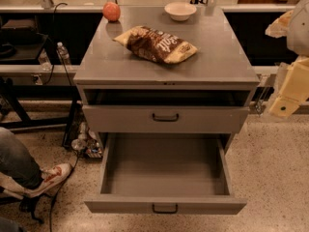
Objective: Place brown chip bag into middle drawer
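- Pulled out toward the camera, the middle drawer (120, 206) stands wide open at the bottom of the grey cabinet, its shallow tray in full view and a small dark bar handle (165, 208) on its front.
- Above it, the upper grey front (120, 118) with the same kind of handle is closed, and a dark slot runs between it and the tabletop (227, 57).
- On the tabletop the brown chip bag (157, 44) lies flat near the middle, angled, with its tan ends pointing back-left and front-right.
- Behind the bag, an orange-red fruit (111, 11) sits at the back left and a white bowl (180, 11) at the back centre, both apart from the bag.
- At the right edge, the cream end effector (288, 93) hangs beside the cabinet, off the tabletop and well apart from the bag; I cannot tell whether it is spread or pressed together.
- At lower left, a person's jeans leg and a white shoe (52, 176) rest on the speckled floor.
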`<state>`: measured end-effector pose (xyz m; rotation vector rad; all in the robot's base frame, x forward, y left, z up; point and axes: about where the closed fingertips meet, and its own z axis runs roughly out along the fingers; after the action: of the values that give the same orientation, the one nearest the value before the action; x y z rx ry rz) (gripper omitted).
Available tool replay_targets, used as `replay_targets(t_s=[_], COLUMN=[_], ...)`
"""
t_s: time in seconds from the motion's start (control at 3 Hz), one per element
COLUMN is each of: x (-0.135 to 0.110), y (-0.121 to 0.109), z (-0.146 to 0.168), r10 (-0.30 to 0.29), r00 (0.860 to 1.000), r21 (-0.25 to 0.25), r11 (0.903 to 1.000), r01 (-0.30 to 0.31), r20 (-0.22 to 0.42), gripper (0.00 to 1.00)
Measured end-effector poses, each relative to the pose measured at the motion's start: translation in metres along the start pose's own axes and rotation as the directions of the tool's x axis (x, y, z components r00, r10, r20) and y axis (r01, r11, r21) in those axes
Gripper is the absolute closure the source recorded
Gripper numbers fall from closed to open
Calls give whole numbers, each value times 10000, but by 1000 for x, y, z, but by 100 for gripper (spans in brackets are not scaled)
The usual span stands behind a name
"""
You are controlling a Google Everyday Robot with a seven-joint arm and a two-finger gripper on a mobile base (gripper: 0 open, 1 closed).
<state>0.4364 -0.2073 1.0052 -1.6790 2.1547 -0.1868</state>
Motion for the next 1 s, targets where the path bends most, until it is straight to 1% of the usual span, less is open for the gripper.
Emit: replay_targets(t_s=[0.33, 0.67, 1.0], x=[-1, -56, -111], y=[0, -38, -79], z=[0, 19, 51], r10=[5, 541, 1494], r00=[10000, 9881, 9509], r21=[19, 201, -28], r11=[10000, 9981, 9880], r01=[-5, -575, -1544], r20=[19, 1438, 2709], gripper=[0, 0, 0])
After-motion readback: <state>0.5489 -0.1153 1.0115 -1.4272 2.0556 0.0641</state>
